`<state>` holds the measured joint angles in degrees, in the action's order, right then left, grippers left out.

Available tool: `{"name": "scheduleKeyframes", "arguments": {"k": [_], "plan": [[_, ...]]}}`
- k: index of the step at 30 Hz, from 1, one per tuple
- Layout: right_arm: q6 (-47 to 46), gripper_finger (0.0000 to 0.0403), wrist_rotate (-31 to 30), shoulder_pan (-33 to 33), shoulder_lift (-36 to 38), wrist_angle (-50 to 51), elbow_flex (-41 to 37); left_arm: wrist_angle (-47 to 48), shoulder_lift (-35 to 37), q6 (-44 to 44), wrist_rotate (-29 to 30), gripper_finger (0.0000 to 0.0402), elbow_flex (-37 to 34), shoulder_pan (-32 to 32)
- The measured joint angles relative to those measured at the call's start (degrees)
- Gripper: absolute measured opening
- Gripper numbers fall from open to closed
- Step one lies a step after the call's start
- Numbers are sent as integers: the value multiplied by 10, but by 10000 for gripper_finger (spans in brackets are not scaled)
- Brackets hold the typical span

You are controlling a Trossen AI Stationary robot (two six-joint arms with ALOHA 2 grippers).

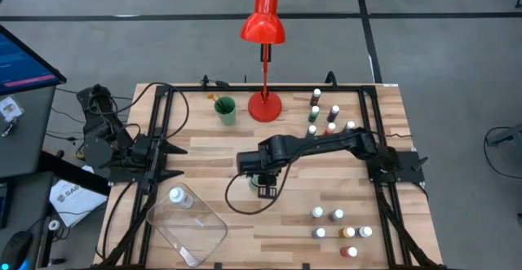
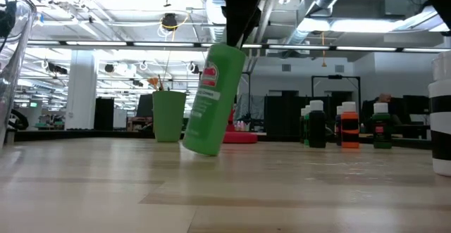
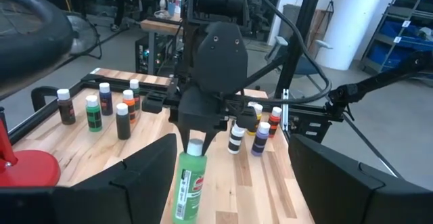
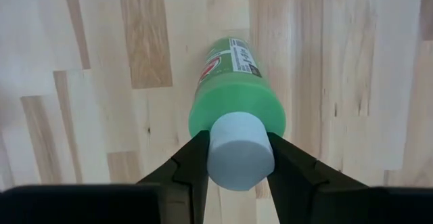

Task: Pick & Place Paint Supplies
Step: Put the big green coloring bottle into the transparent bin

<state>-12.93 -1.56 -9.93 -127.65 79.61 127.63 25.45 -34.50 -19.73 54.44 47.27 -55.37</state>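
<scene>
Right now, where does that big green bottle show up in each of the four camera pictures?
High view: mid-table, big green bottle mostly hidden under the right gripper.
Low view: centre, tilted, hanging by its cap, base just off the table.
Left wrist view: low centre, below the right arm's jaws.
Right wrist view: centre, white cap pinched between the jaws.
Shared landmark: the green cup, behind the bottle in the low view.
</scene>
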Motion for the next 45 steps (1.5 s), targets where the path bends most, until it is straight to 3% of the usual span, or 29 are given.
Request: {"name": "scheduleKeyframes", "arguments": {"k": [4,11,20,27,31,38,42,45], "plan": [[0,117,0,-2,0,-10,0,0,0,0,1,278,0,0],[0,164,0,3,2,-24,-1,0,0,0,5,278,0,0],[14,160,2,4,2,-67,0,0,0,0,14,278,0,0],[-1,205,4,-2,8,19,74,0,-21,54,-2,278,0,53],[-49,227,18,-12,57,23,59,0,-49,60,-72,278,0,140],[-84,227,15,-39,135,5,58,-15,-137,69,-295,278,0,318],[-88,220,13,-56,184,-30,58,-108,-192,133,-416,278,0,382],[-96,216,-4,-70,219,-51,58,-171,-228,175,-469,278,1,413]]}}
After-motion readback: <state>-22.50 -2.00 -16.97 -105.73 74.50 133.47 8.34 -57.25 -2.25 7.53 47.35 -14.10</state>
